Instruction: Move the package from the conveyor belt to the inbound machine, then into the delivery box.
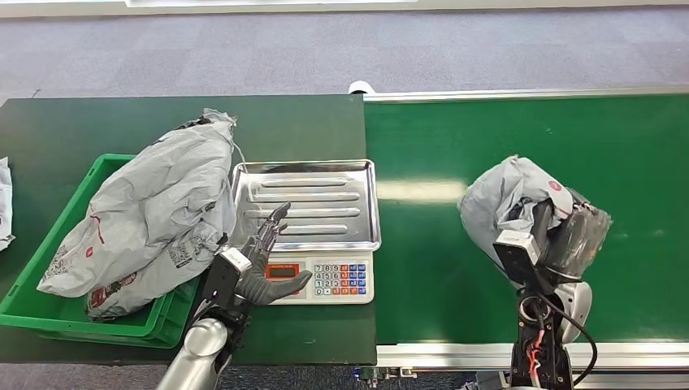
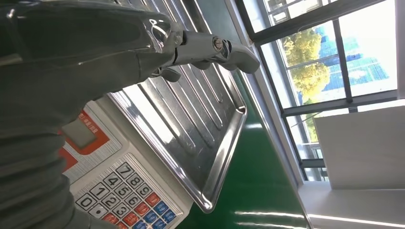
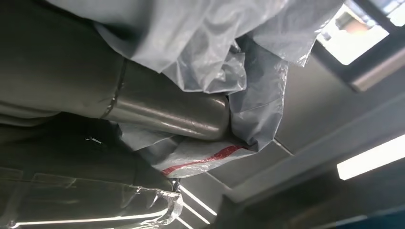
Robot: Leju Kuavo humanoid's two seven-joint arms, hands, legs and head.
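A crumpled grey plastic package (image 1: 508, 195) with a red mark is over the green conveyor belt (image 1: 504, 122) at the right. My right hand (image 1: 569, 236) grips it from the near side. In the right wrist view the thumb (image 3: 162, 112) presses into the package's folds (image 3: 215, 57). Whether the package rests on the belt or hangs just above it is unclear. The inbound machine is a white scale (image 1: 340, 279) with a bare steel tray (image 1: 325, 183). My left hand (image 1: 264, 260) hovers open over the scale's front, fingers (image 2: 210, 47) stretched above the tray (image 2: 200, 124).
A green crate (image 1: 97, 175) at the left holds a large grey package (image 1: 154, 211) that leans against the tray's left edge. Part of another pale bag (image 1: 4, 203) lies at the far left. The dark table ends just in front of the scale.
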